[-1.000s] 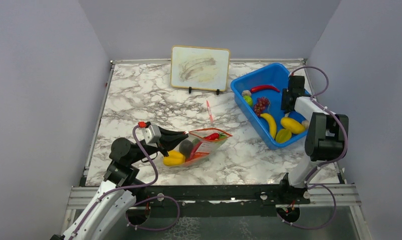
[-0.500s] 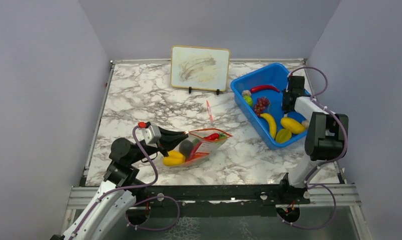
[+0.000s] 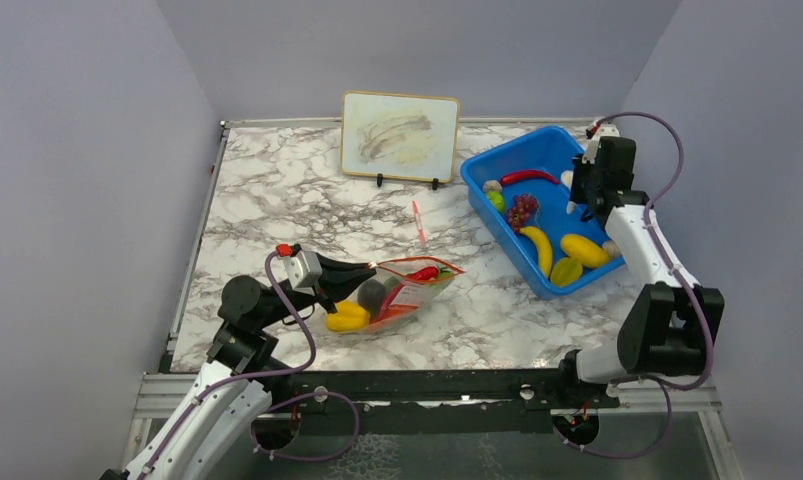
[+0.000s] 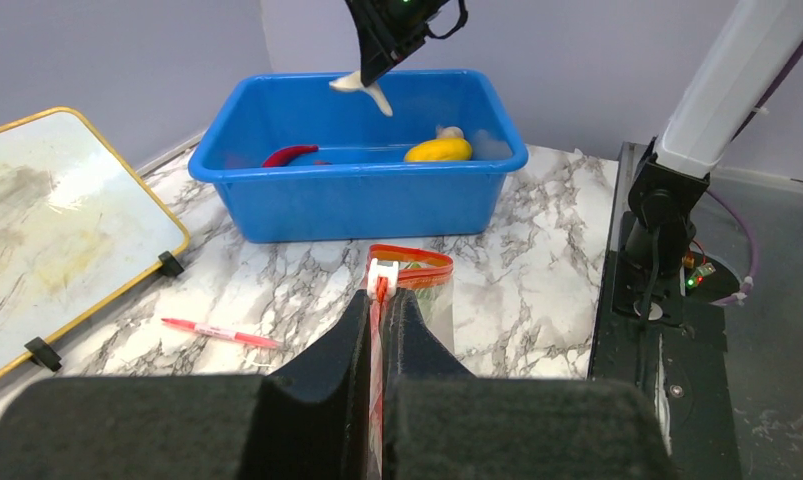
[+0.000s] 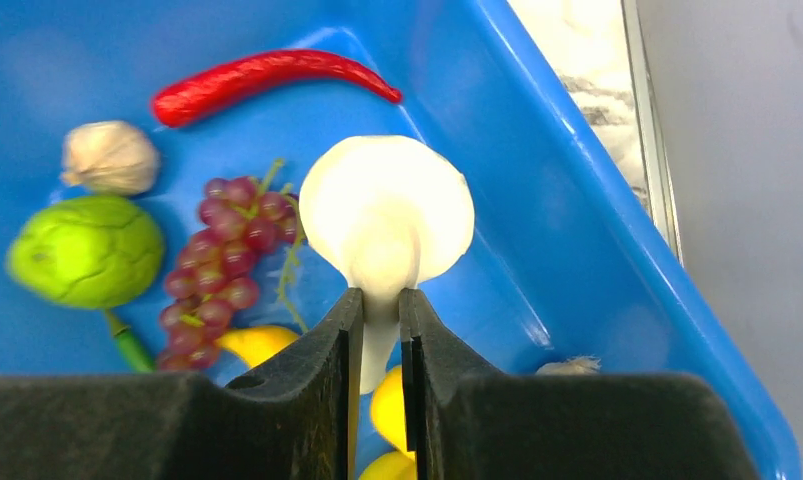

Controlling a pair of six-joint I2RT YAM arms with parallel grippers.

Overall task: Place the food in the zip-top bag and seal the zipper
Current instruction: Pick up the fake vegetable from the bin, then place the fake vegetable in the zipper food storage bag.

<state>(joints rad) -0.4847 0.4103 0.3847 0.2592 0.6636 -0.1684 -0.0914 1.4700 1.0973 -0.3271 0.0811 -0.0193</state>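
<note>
Mushroom up in the air: the right pincer [image 5: 380,295] is clenched on the stem of the white mushroom [image 5: 387,205], cap pointing away from the wrist, and holds it above the floor of the blue bin [image 5: 577,200], close to the bin's right wall; beneath it in the bin lie a red chili [image 5: 267,75], a bunch of purple grapes [image 5: 227,250], a green fruit [image 5: 85,250] and a garlic bulb [image 5: 109,157], with a banana [image 3: 537,248] nearer the arms; over on the left of the bench [image 3: 277,190], the left pincer [image 4: 379,300] is clamped tight on the zipper [image 4: 412,252], pinching the red-orange strip at its near end; the zip-top bag [image 3: 407,290] hangs from it above the marble, its mouth gaping toward the bin; inside it show a yellow pepper [image 3: 347,317], a dark round piece [image 3: 374,293] and a red piece [image 3: 424,272] near the mouth; a red-and-white pen [image 4: 217,332] lies beyond the bag, apart from it and from the bin; a whiteboard [image 4: 47,220] stands propped at the back edge.
</note>
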